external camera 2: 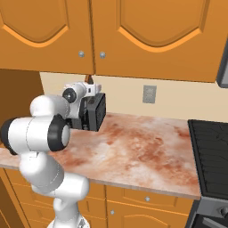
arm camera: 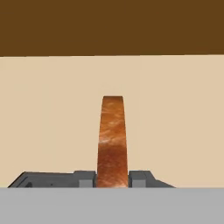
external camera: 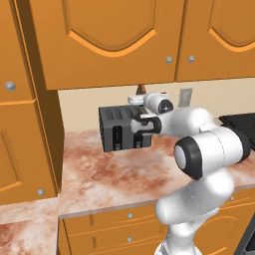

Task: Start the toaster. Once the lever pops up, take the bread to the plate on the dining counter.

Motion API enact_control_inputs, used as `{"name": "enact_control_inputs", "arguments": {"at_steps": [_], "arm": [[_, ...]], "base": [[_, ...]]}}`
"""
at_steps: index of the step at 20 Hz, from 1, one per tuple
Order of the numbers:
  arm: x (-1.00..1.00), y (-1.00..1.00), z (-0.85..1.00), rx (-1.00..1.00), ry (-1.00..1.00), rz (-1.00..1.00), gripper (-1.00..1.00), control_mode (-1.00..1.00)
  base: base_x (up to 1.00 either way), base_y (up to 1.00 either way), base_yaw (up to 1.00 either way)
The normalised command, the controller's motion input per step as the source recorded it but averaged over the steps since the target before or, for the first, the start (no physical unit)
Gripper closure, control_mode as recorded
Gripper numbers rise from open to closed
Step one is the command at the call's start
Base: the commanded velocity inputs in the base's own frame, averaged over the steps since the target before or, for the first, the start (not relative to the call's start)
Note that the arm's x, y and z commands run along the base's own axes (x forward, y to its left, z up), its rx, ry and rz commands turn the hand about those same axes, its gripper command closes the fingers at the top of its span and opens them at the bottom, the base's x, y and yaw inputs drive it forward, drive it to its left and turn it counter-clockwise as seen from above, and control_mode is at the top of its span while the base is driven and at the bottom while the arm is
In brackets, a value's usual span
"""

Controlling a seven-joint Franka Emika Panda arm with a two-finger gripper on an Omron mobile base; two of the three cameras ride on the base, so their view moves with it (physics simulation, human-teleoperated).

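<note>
Bread (arm camera: pixel 112 142) stands edge-on between my fingers (arm camera: pixel 112 178), which are pinched shut on its lower part, one pad on each flat face. It hangs in the air above the toaster (external camera: pixel 124 129), at the far side of the desk (external camera: pixel 114 174) under the wall cabinets (external camera: pixel 114 40).

I judge the slice light, thin and fairly stiff, with a dry, rough crust that should not slip, but toasted crumb is brittle and could crack if squeezed harder or knocked against the cabinet. Holding it low across the flat faces, as now, seems the sound place; the top curves into a rounded crown and is mottled orange-brown.

By contrast the toaster is a dark grey, hard-edged box with black front panels. Beneath it the desk is smooth, reddish-brown and white marbled stone, and the cabinets are glossy orange wood with small round knobs.
</note>
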Motion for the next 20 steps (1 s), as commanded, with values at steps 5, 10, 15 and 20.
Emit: {"name": "enact_control_inputs", "arguments": {"at_steps": [5, 10, 15, 20], "arm": [[-0.51, -0.01, 0.30, 0.00, 0.00, 0.00, 1.00, -1.00], [-0.49, 0.00, 0.16, 0.00, 0.00, 0.00, 1.00, -1.00], [-0.44, 0.00, 0.00, 0.00, 0.00, 0.00, 1.00, -1.00], [-0.51, 0.00, 0.00, 0.00, 0.00, 0.00, 1.00, -1.00]], "base": [[0.00, 0.00, 0.00], [0.00, 0.00, 0.00], [0.00, 0.00, 0.00], [0.00, 0.00, 0.00]]}}
